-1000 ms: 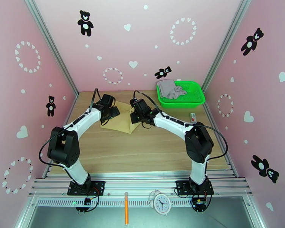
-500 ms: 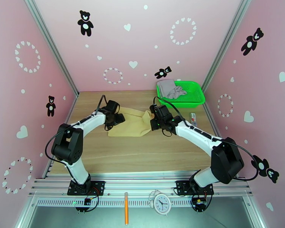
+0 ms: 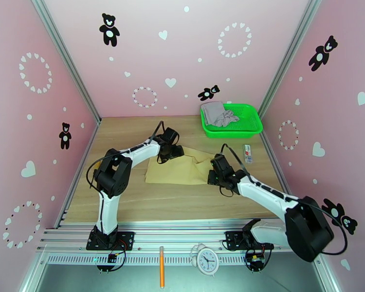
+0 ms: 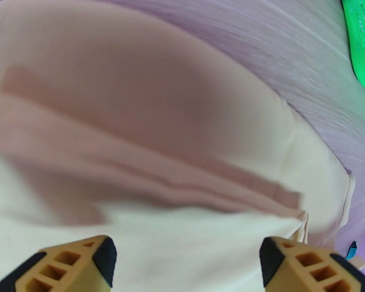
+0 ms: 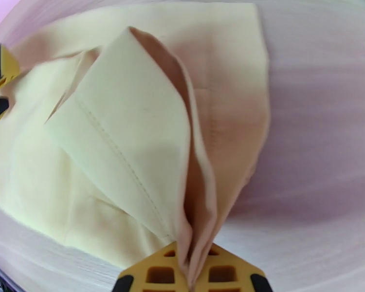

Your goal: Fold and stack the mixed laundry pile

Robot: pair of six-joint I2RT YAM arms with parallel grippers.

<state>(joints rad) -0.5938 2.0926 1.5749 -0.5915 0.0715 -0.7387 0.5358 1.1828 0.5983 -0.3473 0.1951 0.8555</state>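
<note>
The tan-beige cloth [image 3: 175, 170] lies spread on the wooden table, rumpled at its right end. My right gripper [image 3: 213, 174] is at that right end, shut on a raised fold of the tan cloth [image 5: 134, 142], which runs pinched down between its fingertips [image 5: 158, 276]. My left gripper [image 3: 172, 153] rests at the cloth's far left corner. Its fingers [image 4: 75, 266] stand wide apart and open over the tan cloth [image 4: 182, 142]. The pale grey-lilac garment [image 3: 217, 114] lies crumpled in the green basket's left half.
The green mesh basket [image 3: 248, 126] stands at the table's far right corner. A small white object [image 3: 247, 153] lies near the right edge below it. A clock [image 3: 208, 261] and an orange pen [image 3: 161, 273] sit on the near rail.
Both arms have swung right, the right one also towards the near edge, dragging the tan cloth with them. The cloth is still a broad, mostly flat sheet.
</note>
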